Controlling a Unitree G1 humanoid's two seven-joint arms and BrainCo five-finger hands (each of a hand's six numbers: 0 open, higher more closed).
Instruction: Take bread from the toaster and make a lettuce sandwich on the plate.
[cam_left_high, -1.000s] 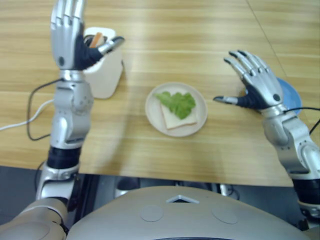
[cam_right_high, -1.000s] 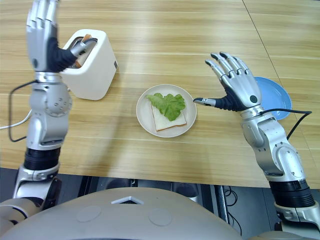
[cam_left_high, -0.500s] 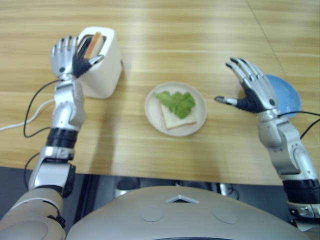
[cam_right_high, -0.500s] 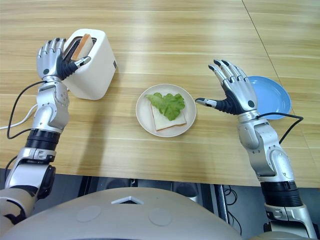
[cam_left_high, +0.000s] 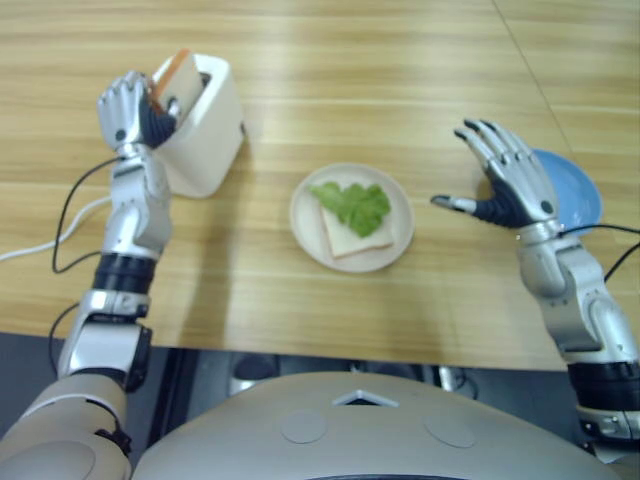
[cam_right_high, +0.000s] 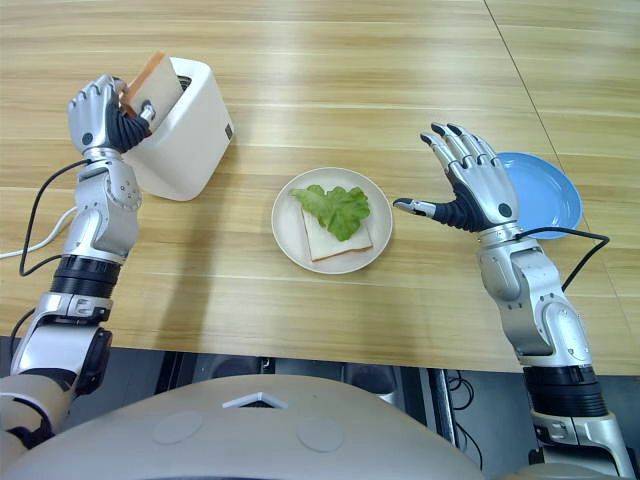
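Robot's left hand (cam_right_high: 98, 112) is closing its fingers on a bread slice (cam_right_high: 150, 78), thumb side pressed to its face as far as I can make out. Slice sits just right of the hand, on edge & tilted, lower end over the slot of the white toaster (cam_right_high: 190, 130), which stands right beside and below the hand. Can't tell if the bottom edge is fully free of the slot. Where it has to go: the plate (cam_right_high: 282, 228), off to the hand's right and nearer the robot's body, well apart from the toaster. On it already is a base slice (cam_right_high: 340, 245) w/ lettuce (cam_right_high: 335, 208) on top, so this looks like the top piece, i.e. close to the end of the job. Key thing imo: the slice is upright in the closing hand but the sandwich lies flat. So the carry needs a sweep right + toward the body, then a wrist turn to lay the broad face down on the leaf. Right hand (cam_right_high: 470, 185) is much nearer the plate, held up just to its right, fingers spread, holding nothing, w/ a blue plate (cam_right_high: 550, 195) just beyond it on the far side. But the bread's in the left hand, so that arm prob. makes the trip. Risk: loose lettuce may slide if the slice lands crooked.
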